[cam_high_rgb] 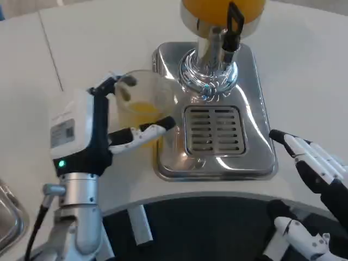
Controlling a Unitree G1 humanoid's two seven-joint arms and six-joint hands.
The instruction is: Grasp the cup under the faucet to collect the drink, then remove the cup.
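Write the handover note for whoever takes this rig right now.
Left hand grips the clear cup, which has orange drink in its bottom and sits left of the faucet, beside the drip tray. Right hand is open, holding nothing, at the tray's right edge. Done: cup grasped, some drink in it, cup out from under the faucet. Left: carry it clear and set it down.

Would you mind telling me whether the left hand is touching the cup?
Touching: in the head view, the left hand wraps its fingers across the front of the cup.
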